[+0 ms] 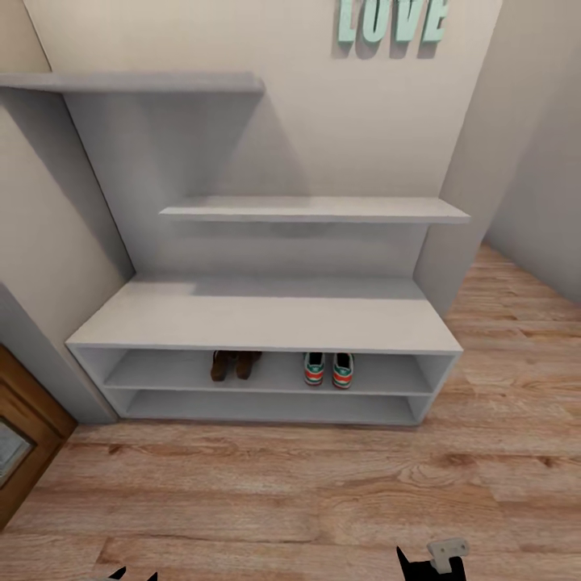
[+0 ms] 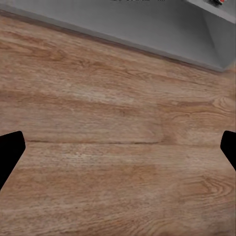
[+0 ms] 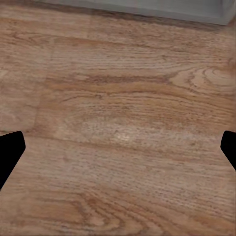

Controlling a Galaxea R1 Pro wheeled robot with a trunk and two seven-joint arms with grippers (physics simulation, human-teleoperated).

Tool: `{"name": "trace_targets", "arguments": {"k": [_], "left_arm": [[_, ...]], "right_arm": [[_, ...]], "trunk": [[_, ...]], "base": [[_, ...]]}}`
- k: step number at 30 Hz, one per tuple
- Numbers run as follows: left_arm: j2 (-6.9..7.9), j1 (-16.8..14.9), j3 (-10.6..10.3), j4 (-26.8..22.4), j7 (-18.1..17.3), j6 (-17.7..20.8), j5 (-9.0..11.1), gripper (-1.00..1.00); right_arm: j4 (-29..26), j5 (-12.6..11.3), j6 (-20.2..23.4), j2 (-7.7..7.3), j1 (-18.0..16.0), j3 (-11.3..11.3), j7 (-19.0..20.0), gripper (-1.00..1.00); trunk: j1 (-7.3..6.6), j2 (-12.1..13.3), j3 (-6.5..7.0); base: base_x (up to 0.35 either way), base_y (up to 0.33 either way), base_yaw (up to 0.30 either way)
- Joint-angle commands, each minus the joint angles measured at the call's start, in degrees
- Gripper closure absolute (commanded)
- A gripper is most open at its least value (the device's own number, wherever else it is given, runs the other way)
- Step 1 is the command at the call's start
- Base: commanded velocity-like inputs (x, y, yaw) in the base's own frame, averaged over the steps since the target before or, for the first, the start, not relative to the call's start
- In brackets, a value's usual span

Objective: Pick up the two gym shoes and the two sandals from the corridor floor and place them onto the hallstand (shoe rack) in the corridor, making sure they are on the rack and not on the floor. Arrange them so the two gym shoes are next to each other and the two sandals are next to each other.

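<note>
Both black grippers, left (image 2: 118, 147) and right (image 3: 118, 147), hang wide open, empty; brown leather sandals (image 1: 235, 364) and green-striped white sneakers (image 1: 328, 369) sit paired on the pale grey hallstand's (image 1: 266, 319) upper tier.

Even, bright, diffuse light; no glare. Soft shadows below the floating shelves (image 1: 315, 210) on the wall (image 1: 323, 121), darker inside hallstand (image 1: 258, 319) tiers. Head view slightly soft, verticals splay twd edges. Wrist views: floor (image 2: 118, 123) grain mildly blurred ahead of each end effector; fingertips (image 2: 10, 150) plain black silhouettes.
</note>
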Motion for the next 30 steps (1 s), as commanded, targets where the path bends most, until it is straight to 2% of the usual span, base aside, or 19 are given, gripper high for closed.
{"name": "trace_targets", "arguments": {"k": [1,17,30], "left_arm": [[-0.02,-0.1,0.3,0.1,-0.3,-0.2,-0.2,-1.00],[-0.02,-0.1,0.3,0.1,-0.3,-0.2,-0.2,-1.00],[-0.02,-0.1,0.5,0.1,-0.3,-0.3,-0.2,-1.00]], "right_arm": [[0.0,0.3,-0.2,-0.01,0.0,-0.5,0.3,-1.00],[0.1,0.3,-0.2,0.06,0.0,-0.5,0.3,-1.00],[0.1,0.6,0.5,1.76,1.0,-0.4,0.4,-1.00]], "trunk": [[-0.23,0.4,0.14],[-3.75,6.8,3.01],[-6.60,12.0,5.35]], "base": [[0.000,0.000,0.000],[0.000,0.000,0.000],[0.000,0.000,0.000]]}}
